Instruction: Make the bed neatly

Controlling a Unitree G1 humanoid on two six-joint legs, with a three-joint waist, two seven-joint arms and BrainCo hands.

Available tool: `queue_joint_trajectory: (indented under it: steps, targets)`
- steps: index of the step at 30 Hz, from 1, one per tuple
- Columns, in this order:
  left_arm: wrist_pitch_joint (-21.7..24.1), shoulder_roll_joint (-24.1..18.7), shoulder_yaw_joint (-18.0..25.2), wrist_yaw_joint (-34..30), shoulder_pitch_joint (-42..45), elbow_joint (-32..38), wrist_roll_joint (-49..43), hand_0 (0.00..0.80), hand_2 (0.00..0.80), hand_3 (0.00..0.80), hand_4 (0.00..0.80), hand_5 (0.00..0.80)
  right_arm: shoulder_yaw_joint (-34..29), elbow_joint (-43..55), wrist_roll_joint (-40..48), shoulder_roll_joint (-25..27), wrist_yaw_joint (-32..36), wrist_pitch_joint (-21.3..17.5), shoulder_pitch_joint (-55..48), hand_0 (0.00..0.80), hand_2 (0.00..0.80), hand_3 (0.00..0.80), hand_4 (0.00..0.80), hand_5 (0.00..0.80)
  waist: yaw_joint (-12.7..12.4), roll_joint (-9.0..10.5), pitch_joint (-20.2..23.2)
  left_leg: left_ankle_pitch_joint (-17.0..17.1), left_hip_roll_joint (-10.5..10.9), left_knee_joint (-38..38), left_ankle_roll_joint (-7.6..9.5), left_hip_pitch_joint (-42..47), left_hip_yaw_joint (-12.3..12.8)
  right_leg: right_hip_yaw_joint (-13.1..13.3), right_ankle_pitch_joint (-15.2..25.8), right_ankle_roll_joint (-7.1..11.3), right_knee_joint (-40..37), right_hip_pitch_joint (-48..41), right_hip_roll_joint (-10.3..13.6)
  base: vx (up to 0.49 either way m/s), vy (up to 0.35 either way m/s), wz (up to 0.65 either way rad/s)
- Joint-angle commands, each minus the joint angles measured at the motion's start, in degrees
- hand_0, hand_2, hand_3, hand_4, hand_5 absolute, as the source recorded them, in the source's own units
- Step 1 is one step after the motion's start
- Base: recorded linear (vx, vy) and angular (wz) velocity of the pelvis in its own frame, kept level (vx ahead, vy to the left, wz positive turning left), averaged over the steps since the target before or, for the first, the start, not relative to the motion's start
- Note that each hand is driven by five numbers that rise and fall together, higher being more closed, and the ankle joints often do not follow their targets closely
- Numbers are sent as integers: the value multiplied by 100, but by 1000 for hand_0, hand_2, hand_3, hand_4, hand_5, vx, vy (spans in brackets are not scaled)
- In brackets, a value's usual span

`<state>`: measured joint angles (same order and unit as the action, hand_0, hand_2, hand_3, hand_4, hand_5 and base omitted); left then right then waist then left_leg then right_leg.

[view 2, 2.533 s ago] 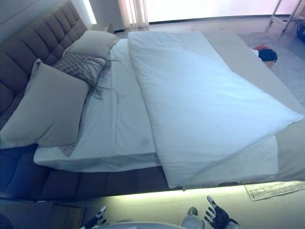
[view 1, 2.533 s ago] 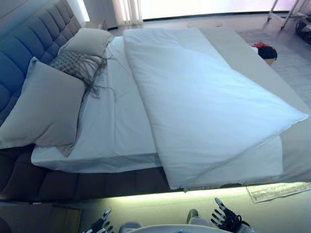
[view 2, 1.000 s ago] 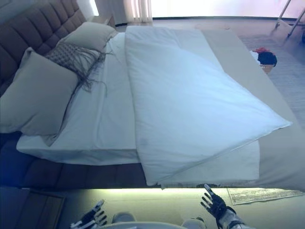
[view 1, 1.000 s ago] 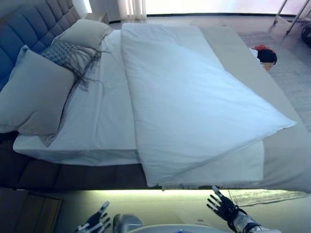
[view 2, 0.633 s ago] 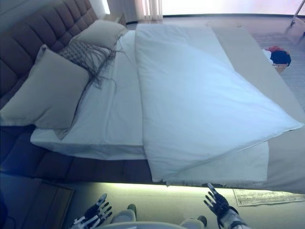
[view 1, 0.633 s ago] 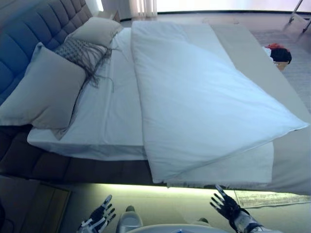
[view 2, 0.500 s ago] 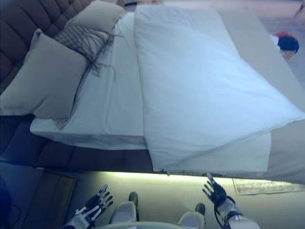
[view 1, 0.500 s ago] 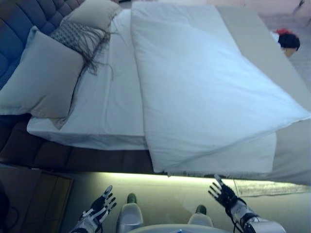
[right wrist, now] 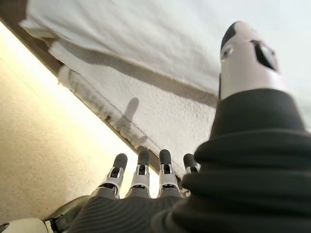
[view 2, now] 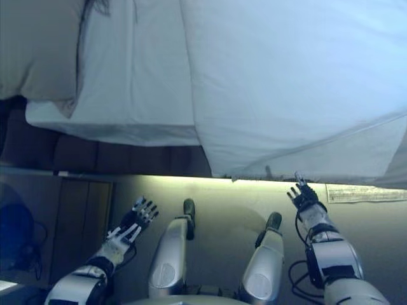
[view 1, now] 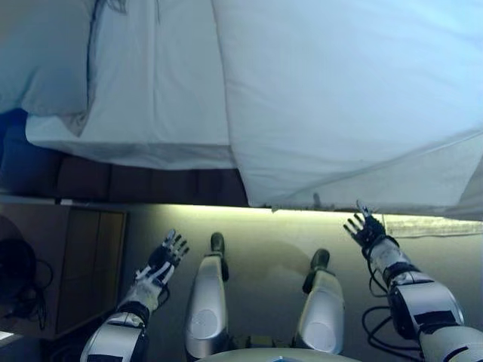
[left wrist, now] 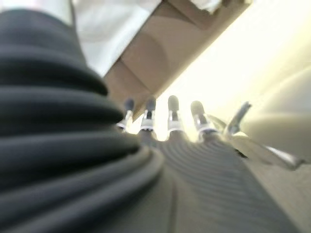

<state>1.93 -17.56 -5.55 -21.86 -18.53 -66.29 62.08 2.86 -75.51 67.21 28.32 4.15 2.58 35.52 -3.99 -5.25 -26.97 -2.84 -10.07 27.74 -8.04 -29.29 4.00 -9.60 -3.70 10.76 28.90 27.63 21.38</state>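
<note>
Fingers on our left hand (view 1: 167, 253) and right hand (view 1: 367, 228) spread, empty; right apparently just short of the duvet (view 1: 339, 98) edge.

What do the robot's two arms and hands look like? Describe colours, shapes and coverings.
Both arms are silver-grey with rounded shell segments and dark bands at the joints. The left hand and the right hand each have slim silver fingers with dark tips, and a thumb set apart. A dark ribbed cover wraps the palm and thumb base of each hand, as both wrist views show up close.

duvet (view 1: 339, 90) on bed, pillow (view 1: 41, 53) left
</note>
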Motion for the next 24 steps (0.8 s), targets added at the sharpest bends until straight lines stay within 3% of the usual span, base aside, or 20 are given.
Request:
queue_joint_trajectory:
  steps: [1,8,19,24]
  targets:
    - [76,-279,-99,-44,82,66,224,0,0,0,0,0,-188,-79,185,391,-164,4,-2,0,0,0,0,0,-43,121,3,-334,119,362,230,-198,-38,70,-15,-256,371,369,-92,-18,-33,-6]
    - [82,-438,-163,-115,241,540,586,0,0,0,0,0,-230,-131,203,1184,-209,-30,371,0,0,0,0,0,-64,-1,-135,-383,89,545,256,-766,-75,204,-64,-299,742,1094,-119,4,-47,-5]
    - [46,-656,-346,-308,655,1369,915,0,0,0,0,0,-138,48,130,2283,-185,-128,1369,0,0,0,0,0,-239,-149,-278,-491,103,788,269,-1429,-245,163,-313,-354,1294,1812,-129,49,-67,-2]
    - [154,-674,-431,-329,898,1610,1037,0,0,0,0,0,114,313,-65,2488,-67,127,1779,0,0,0,0,0,-255,-202,-280,-417,94,870,308,-1707,-331,204,-373,-437,1490,2099,-190,38,-14,1]
